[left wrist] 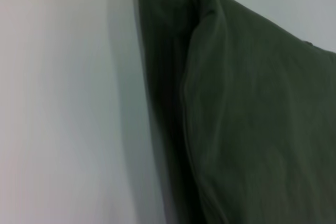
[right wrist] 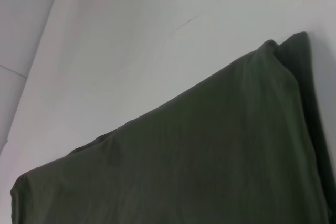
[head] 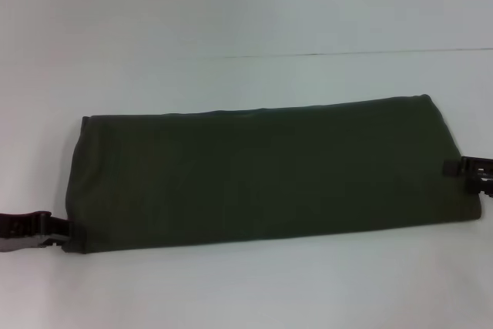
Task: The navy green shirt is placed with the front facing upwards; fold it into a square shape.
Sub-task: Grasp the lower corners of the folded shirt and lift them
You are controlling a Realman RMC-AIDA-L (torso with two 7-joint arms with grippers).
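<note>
**Q:** How is the workpiece positioned?

**A:** The navy green shirt [head: 262,175] is laid flat on the white counter [head: 246,13] as a long horizontal band, several layers deep. No print or collar is exposed. Stacked fold edges are shown in both wrist views, with one layer set back slightly from the one beneath.

**Q:** What is the state of each pincer?

**A:** The left pincer [head: 60,232] is located at the near corner of the shirt's left end, touching the hem. The right pincer [head: 467,169] is located at the right end, against the edge. Whether either one is clenched on fabric or released cannot be told; the fingers are largely cut off at the picture borders.

**Q:** What faults are to be expected from here?

**A:** Three are judged likely.
1. If only the top layer is pinched, the band would be peeled apart when an end is lifted, and the lower layers would be left on the counter.
2. If the two ends are raised unevenly, the band would be skewed and a trapezoid rather than a square would be produced.
3. If an end is dragged instead of lifted, the offset layers seen at the corners would be shifted further and the edges misaligned.
</note>
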